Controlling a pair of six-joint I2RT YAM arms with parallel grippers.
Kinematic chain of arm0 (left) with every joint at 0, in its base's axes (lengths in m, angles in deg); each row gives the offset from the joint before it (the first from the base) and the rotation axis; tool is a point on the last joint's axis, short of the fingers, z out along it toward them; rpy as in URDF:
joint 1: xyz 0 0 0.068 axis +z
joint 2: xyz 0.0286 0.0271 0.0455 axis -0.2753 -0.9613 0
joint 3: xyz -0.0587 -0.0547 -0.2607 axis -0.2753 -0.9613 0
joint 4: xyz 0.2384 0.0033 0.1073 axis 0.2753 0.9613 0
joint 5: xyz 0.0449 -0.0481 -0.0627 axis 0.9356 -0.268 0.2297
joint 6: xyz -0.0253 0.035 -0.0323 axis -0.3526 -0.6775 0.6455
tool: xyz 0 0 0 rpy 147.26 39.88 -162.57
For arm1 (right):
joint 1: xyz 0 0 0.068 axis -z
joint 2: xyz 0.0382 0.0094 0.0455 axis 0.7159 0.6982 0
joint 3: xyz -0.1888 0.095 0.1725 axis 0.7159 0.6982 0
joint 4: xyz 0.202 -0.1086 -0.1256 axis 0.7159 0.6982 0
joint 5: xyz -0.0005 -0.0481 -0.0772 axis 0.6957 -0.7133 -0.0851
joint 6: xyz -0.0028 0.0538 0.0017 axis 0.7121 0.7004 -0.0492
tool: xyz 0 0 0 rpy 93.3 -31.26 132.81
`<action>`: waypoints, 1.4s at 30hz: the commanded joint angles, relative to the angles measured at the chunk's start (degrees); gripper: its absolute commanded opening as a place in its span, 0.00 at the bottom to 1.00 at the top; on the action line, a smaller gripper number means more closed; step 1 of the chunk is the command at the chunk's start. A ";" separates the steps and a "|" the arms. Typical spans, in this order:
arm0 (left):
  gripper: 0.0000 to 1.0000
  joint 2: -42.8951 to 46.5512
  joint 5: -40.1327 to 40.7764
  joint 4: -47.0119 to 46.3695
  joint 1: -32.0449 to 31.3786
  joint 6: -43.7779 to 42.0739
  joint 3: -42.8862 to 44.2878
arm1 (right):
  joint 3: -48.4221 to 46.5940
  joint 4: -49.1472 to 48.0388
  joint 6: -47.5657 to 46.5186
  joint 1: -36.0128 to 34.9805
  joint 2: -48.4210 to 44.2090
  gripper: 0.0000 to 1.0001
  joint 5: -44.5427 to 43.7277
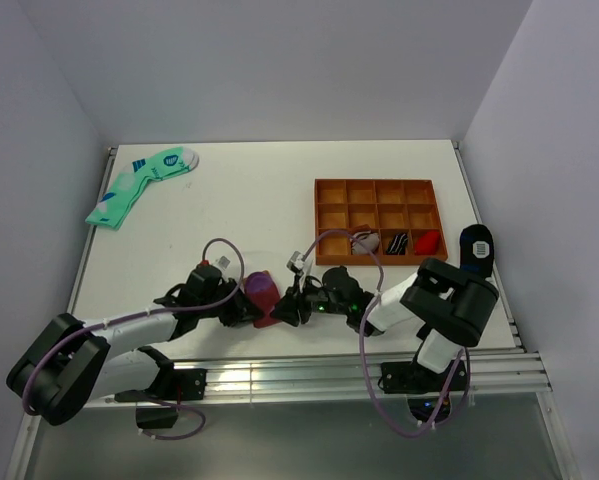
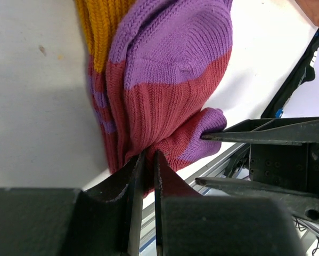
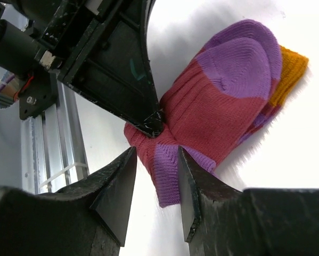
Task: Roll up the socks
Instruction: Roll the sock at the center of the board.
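Note:
The socks point(image 1: 262, 293) lie folded near the table's front edge, maroon with purple toe and heel and a mustard cuff point(image 2: 100, 32). My left gripper point(image 2: 147, 157) is shut on a bunched maroon fold at the socks' near end point(image 2: 170, 80). From the other side, my right gripper point(image 3: 157, 154) stands open around the purple toe tip point(image 3: 167, 176). Its right finger touches the knit and its left finger stands clear. The left gripper's finger point(image 3: 132, 80) pinches the socks point(image 3: 223, 101) just above. In the top view both grippers point(image 1: 251, 312) point(image 1: 287, 308) meet at the socks.
Mint-green socks point(image 1: 139, 185) lie at the far left. An orange compartment tray point(image 1: 377, 195) at the right holds rolled socks in its front cells. A black sock with blue patches point(image 1: 476, 247) lies beside it. The metal rail point(image 1: 329, 370) runs just beyond the table edge.

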 commanded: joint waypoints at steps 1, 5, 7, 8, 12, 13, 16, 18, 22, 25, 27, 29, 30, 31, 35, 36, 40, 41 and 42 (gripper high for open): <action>0.00 -2.10 2.86 8.73 1.73 -4.61 -1.52 | -0.25 -3.82 -2.37 -2.33 1.32 0.44 -2.23; 0.00 -3.16 1.11 8.56 4.10 -5.75 -0.99 | 0.36 -6.02 -2.55 -2.95 3.51 0.45 -2.94; 0.00 -3.95 0.49 8.82 4.64 -6.10 -0.46 | 0.01 -5.67 -3.08 -3.04 4.30 0.46 -3.29; 0.00 -4.38 0.05 8.91 5.33 -6.37 -0.20 | -0.08 -5.49 -3.69 -3.30 4.74 0.46 -3.55; 0.00 -5.44 -2.32 9.26 7.18 -7.33 0.94 | -0.87 -2.60 -5.53 -5.14 5.36 0.46 -7.33; 0.00 -5.62 -3.28 9.61 7.53 -7.86 1.38 | -1.04 -1.72 -5.80 -5.50 5.45 0.46 -8.64; 0.00 -6.32 -4.17 11.46 8.85 -8.91 3.31 | -0.96 -0.75 -6.42 -6.99 5.36 0.47 -10.49; 0.00 -6.94 -4.79 12.51 9.73 -9.44 4.55 | -0.61 -1.01 -6.77 -7.61 5.36 0.47 -10.85; 0.00 -8.95 -6.98 12.34 11.75 -10.06 5.95 | -0.60 0.04 -7.74 -8.22 6.32 0.47 -12.95; 0.00 -10.71 -8.21 12.25 12.89 -10.24 6.83 | -0.69 -0.13 -7.91 -8.75 7.55 0.48 -13.49; 0.00 -11.59 -9.09 12.08 13.51 -10.24 7.27 | -0.78 -0.65 -7.91 -9.10 8.17 0.48 -14.19; 0.00 -12.39 -9.79 12.16 14.13 -10.24 7.80 | -0.87 -0.83 -8.17 -9.63 9.23 0.48 -14.80; 0.01 -12.65 -9.97 12.42 14.39 -10.41 8.06 | -0.96 -0.75 -8.18 -9.80 9.67 0.48 -15.15; 0.00 -13.00 -10.15 13.04 14.92 -10.67 8.59 | -0.87 -0.92 -8.44 -10.33 9.93 0.48 -15.51; 0.00 -14.14 -11.20 14.80 16.85 -11.47 9.99 | -0.25 -1.62 -8.79 -11.12 10.46 0.48 -16.47; 0.00 -14.58 -11.73 15.24 17.29 -12.08 10.35 | -0.17 -1.71 -8.88 -11.21 10.72 0.49 -16.82; 0.00 -16.86 -13.22 17.26 19.75 -13.40 12.45 | -0.17 -1.89 -9.32 -12.09 12.04 0.50 -18.14; 0.00 -17.39 -13.49 17.96 20.10 -13.66 12.72 | -0.17 -2.15 -9.32 -12.27 12.30 0.50 -18.41; 0.00 -17.66 -13.84 18.14 20.45 -14.27 13.07 | 0.01 -2.59 -9.41 -12.61 12.83 0.50 -18.76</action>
